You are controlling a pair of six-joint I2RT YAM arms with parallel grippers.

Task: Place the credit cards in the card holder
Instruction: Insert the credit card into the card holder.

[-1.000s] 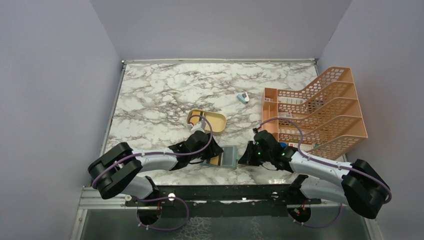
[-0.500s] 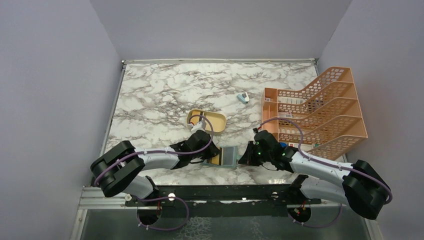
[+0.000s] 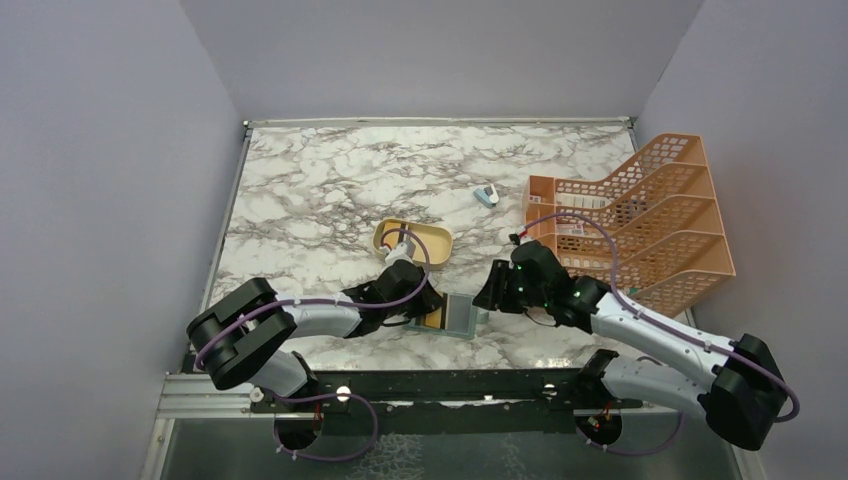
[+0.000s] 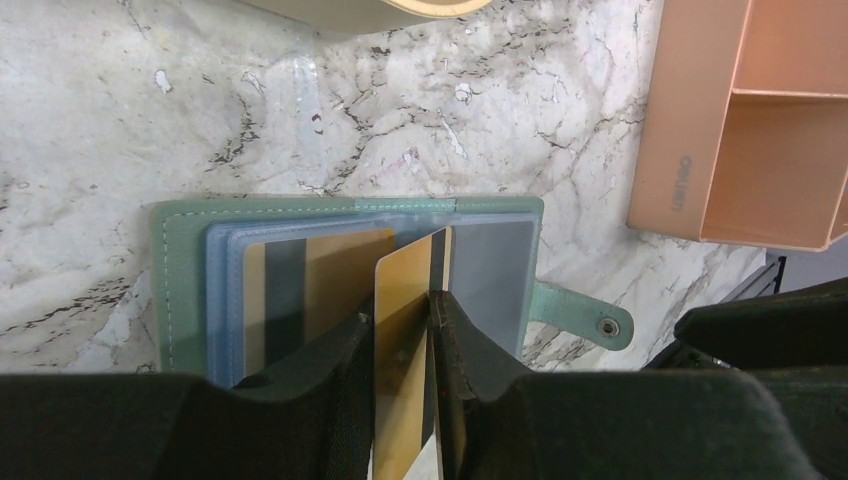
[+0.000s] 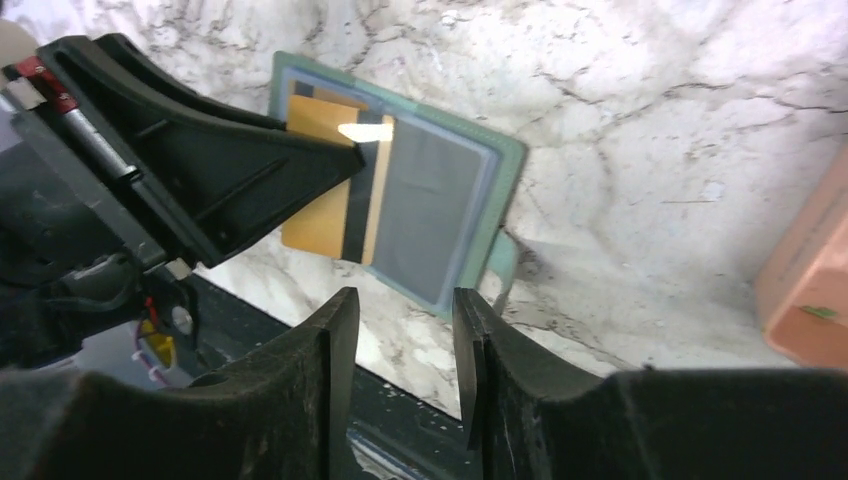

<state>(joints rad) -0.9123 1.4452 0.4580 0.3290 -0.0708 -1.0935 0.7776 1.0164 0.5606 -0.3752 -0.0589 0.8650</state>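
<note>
The card holder (image 4: pixel 180 285) lies open on the marble near the front edge, grey-green with blue-grey pockets (image 3: pixel 461 315). One tan-brown credit card (image 4: pixel 330 270) with a dark stripe sits flat in its left pocket. My left gripper (image 4: pixel 402 312) is part open around another tan-brown credit card (image 4: pixel 405 285), standing on edge with its tip at the holder's middle fold. In the right wrist view this card (image 5: pixel 315 225) juts past the holder (image 5: pixel 435 190). My right gripper (image 5: pixel 400 300) hovers open and holds nothing, just right of the holder (image 3: pixel 488 293).
A tan oval dish (image 3: pixel 412 240) sits just behind my left gripper (image 3: pixel 428 303). A small blue-and-white gadget (image 3: pixel 486 195) lies farther back. The orange mesh file rack (image 3: pixel 640 225) fills the right side. The holder's snap strap (image 4: pixel 580 315) points right.
My right gripper has opened and drawn up and back from the holder's right edge. My left gripper has closed partway around the card and nudged it toward the holder.
</note>
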